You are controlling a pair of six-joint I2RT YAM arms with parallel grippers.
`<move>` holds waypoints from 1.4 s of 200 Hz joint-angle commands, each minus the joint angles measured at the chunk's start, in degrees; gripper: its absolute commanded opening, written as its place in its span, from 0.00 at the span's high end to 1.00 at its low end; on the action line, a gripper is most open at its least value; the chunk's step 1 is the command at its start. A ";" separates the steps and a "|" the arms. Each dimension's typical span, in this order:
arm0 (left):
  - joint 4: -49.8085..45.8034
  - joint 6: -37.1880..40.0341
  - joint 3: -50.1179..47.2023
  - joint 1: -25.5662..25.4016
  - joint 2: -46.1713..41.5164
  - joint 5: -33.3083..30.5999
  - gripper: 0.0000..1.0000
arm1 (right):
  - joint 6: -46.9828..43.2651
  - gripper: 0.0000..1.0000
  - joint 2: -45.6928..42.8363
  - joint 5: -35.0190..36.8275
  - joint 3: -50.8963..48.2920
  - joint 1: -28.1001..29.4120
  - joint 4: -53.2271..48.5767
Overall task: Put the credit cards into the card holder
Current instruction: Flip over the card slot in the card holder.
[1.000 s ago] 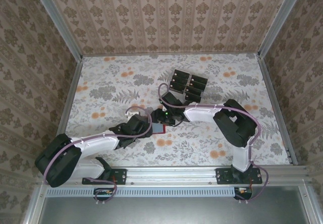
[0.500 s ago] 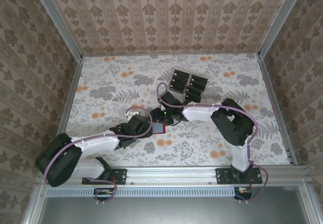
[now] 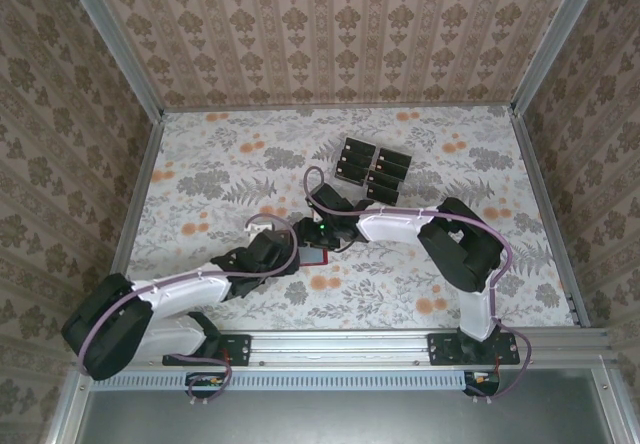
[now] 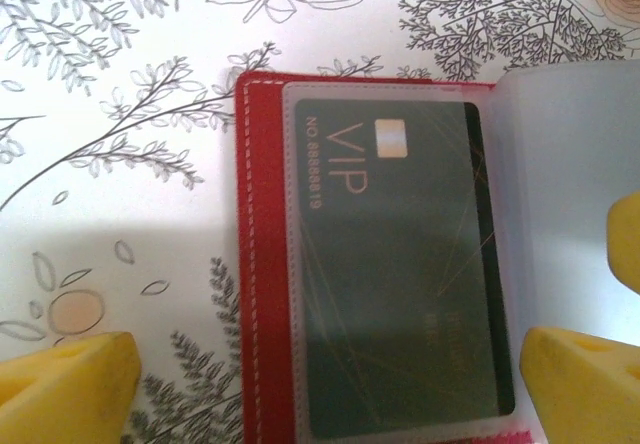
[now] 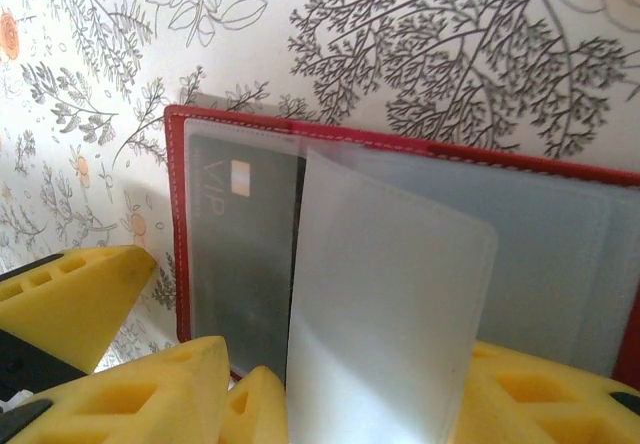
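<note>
1. Table [image 3: 200,164]: floral surface, walled on three sides. It fills the middle of the top view.

2. Left gripper [image 4: 320,392]: centre of the top view. Its fingers are spread as wide as they go, one off the card holder's left edge and one over its right half. It holds nothing; whether it touches the holder cannot be told.

3. Right gripper [image 5: 370,396]: just beside the left one, reaching in from the right. Its fingers are about half apart and a thin clear leaf rises between them. That gap looks too wide to pinch the leaf, so the leaf is judged propped, not held.

4. Credit cards [image 3: 372,169]: a black cluster at upper centre of the top view, well apart from both grippers.

5. Card holder [image 3: 315,255]: red, lying open on the table at mid-frame between the grippers.

6. Clear leaf [image 5: 390,304]: stands up from the holder's middle.

7. VIP card [image 4: 400,284]: dark, fully seated in the left pocket.

Hazards, as judged:
- The leaf is unclamped and may flop back over the pocket once its support goes.
- The holder seems unpinned, so a card pushed in could slide or fold it.
- A finger brushing the left pocket might drag the seated card out.
</note>
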 commanded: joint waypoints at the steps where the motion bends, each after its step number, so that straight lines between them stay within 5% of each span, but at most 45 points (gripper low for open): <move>1: -3.66 -1.57 -0.97 0.36 -5.03 -2.26 0.00 | -0.60 0.44 -2.46 0.85 2.32 1.46 -3.22; 69: -17.32 -8.10 -2.49 2.28 -23.91 -7.99 0.00 | -0.53 0.42 4.21 1.16 10.35 3.28 -5.62; 152: -17.82 -7.64 -2.45 4.41 -25.21 -5.99 0.00 | 1.25 0.42 11.85 -0.73 15.92 4.08 -4.34; 225: -18.08 -5.70 -1.82 5.52 -24.20 -5.33 0.00 | -4.44 0.42 0.49 -4.69 12.91 0.86 -0.59; 280: -17.19 -1.95 1.33 8.45 -19.68 -1.52 0.00 | -22.56 0.42 -7.21 5.90 14.63 -7.80 -18.93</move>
